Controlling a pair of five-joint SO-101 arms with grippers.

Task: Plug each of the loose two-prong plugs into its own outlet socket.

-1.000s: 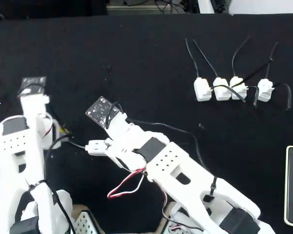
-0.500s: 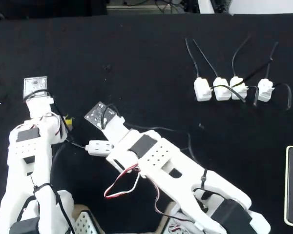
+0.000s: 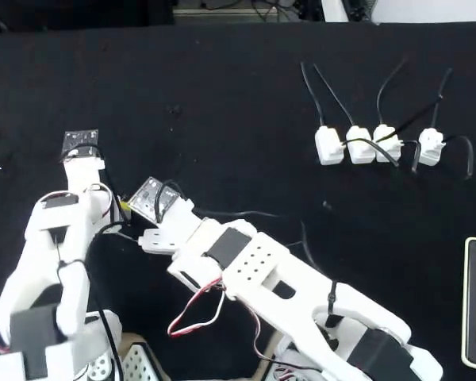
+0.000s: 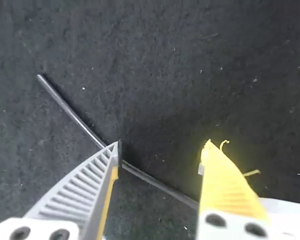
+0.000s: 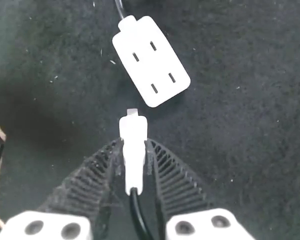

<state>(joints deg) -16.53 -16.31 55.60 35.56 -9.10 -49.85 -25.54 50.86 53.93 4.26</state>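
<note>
Surface: black cloth table [image 3: 238,71]; nothing fancy
Right claw [image 5: 134,148]: clamped on a white plug [image 5: 133,131] by its body; black cord [image 5: 137,215] trailing back out of the grip; prong end poking forward
Outlet [image 5: 151,60]: white block lying flat on the cloth, face up, slots [image 5: 153,88] in two pairs; just ahead of the plug tip, not touching
Left claw [image 4: 161,148]: spread wide, holding nothing; thin black cable [image 4: 70,107] running across the gap on the cloth; can't tell whose cable
Other outlets [image 3: 360,147]: four white ones in a row at the far side, well apart from the outlet
Step, best guess: lining the held plug up for insertion; late in the job, plugs look seated in the far four already
Doing it well, imo: slots face up while the plug points along the table, so probably lift a touch, tip the prongs down and square them to one slot pair before pushing; go slow and straight, no twisting
Risk: light block likely to skid or flip under a push; pinning it or its cable with the free claw might help
</note>
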